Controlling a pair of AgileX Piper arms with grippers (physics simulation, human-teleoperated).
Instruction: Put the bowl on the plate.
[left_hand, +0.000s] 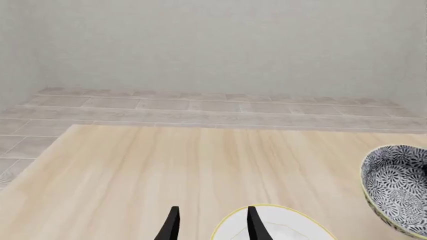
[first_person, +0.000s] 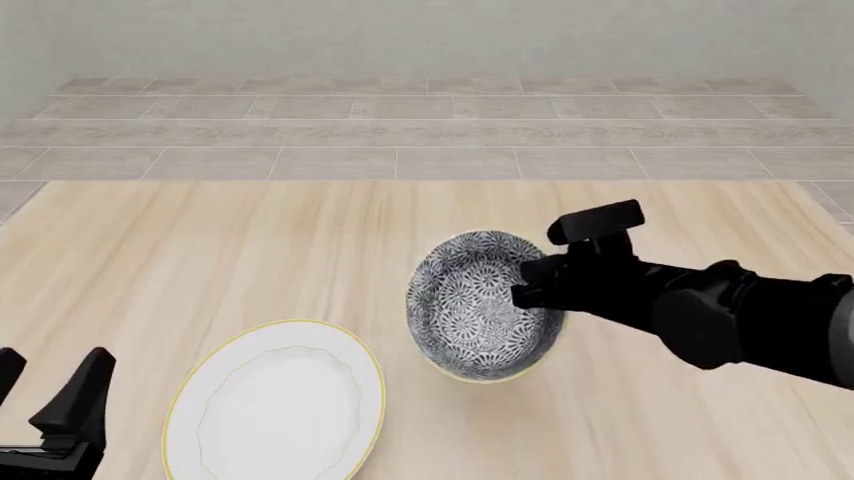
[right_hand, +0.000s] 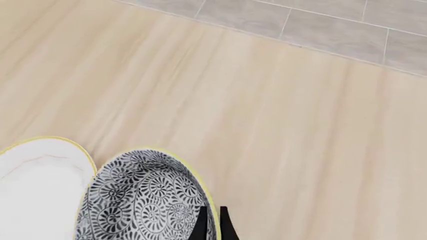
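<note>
The blue-and-white patterned bowl (first_person: 474, 300) hangs tilted right of the table's middle, its opening facing the camera. My right gripper (first_person: 531, 285) is shut on the bowl's right rim; in the right wrist view the gripper (right_hand: 212, 224) pinches the yellowish rim of the bowl (right_hand: 143, 200). The white plate (first_person: 274, 400) with a gold rim lies flat at the front, left of the bowl and apart from it. My left gripper (first_person: 51, 385) stands open at the front left corner, left of the plate. The left wrist view shows that gripper (left_hand: 212, 225), the plate (left_hand: 280, 227) and the bowl (left_hand: 397, 187).
The light wooden table (first_person: 240, 260) ends at the back in a grey tiled floor (first_person: 427, 130) and a pale wall. The right arm (first_person: 721, 310) reaches in from the right above the table.
</note>
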